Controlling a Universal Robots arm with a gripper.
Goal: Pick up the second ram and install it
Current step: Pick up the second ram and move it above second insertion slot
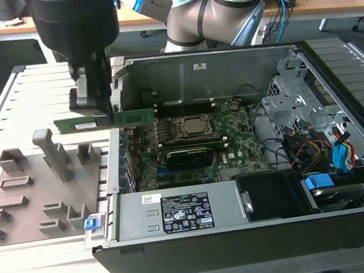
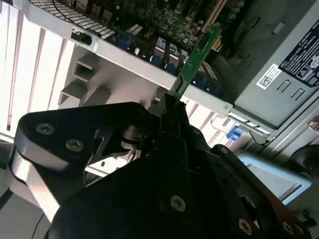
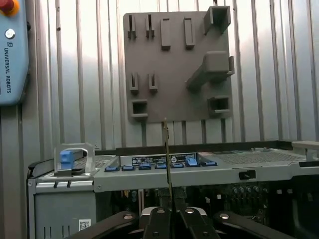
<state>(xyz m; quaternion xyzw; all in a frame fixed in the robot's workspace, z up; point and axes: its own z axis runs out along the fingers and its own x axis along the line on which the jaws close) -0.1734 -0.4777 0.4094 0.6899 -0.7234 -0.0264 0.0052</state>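
Note:
The second ram (image 1: 105,120) is a thin green stick held level in the air, over the left wall of the open computer case (image 1: 245,240) in the exterior view. My gripper (image 1: 95,105) is shut on it from above, near its middle. In the second wrist view the ram (image 2: 197,53) juts out from between the black fingers (image 2: 172,117) toward the motherboard. In the first wrist view the ram (image 3: 166,152) is seen edge-on, rising from my gripper (image 3: 170,213). The motherboard (image 1: 234,134) lies inside the case, below and to the exterior view's right of the stick.
A grey holder plate (image 1: 18,193) with upright blocks lies on the slatted table at the exterior view's left. Inside the case are a power supply (image 1: 177,212), a black finned module (image 1: 185,157), cables and drive bays (image 1: 327,154). The arm's body (image 1: 221,8) stands behind the case.

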